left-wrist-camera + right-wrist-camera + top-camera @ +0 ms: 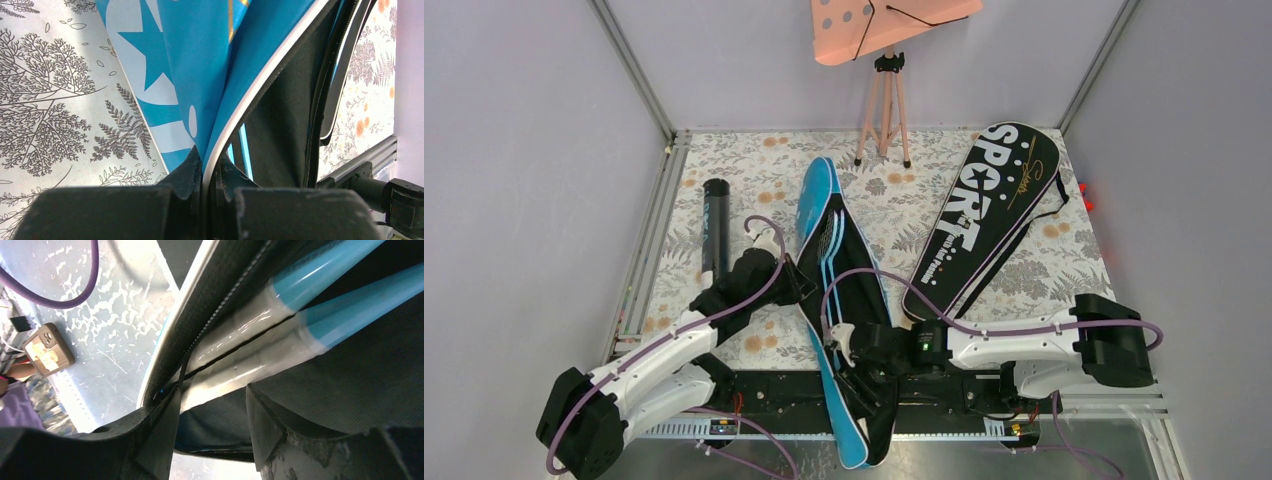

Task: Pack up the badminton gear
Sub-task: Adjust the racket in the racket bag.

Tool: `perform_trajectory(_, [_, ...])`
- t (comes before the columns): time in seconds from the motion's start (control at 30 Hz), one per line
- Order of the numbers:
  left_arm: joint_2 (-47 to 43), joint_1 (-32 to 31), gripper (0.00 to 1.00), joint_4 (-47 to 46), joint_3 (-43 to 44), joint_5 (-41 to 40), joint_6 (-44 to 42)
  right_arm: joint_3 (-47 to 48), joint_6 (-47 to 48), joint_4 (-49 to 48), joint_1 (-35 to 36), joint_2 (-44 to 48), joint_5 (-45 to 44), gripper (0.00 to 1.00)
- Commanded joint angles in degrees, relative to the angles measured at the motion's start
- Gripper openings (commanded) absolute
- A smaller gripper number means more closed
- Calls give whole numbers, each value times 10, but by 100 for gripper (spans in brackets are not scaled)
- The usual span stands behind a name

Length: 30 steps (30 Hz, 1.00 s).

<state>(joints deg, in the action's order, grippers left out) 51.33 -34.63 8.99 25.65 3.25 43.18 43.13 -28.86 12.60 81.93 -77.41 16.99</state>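
Pinches blue bag [816,200] flap, centre of top view, in left gripper [209,172] to hold the mouth open, and sets right gripper [212,412], jaws spread, astride two racket handles [235,347] at lower centre, presumably to seat them.

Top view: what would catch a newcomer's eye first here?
A long blue bag lies in the middle of the table, its edge pinched by the left gripper, with two light-blue racket handles showing at its mouth by the right gripper. A black SPORT bag lies to the right.
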Motion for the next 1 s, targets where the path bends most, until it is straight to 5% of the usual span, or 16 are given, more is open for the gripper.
perform_trajectory(0.0, [-10,2,0,-80,-17,-74,21,2,-66,-31,22,-14,25,58])
perform_trajectory(0.27, [-17,2,0,-77,-30,-106,42,14,-98,-61,25,-66,60,56])
perform_trajectory(0.43, [-27,2,0,-79,-39,-111,42,-2,-122,-92,28,-69,60,0])
perform_trajectory(0.97, [-96,2,0,-195,-97,-56,-7,-66,-41,66,25,298,-327,0])
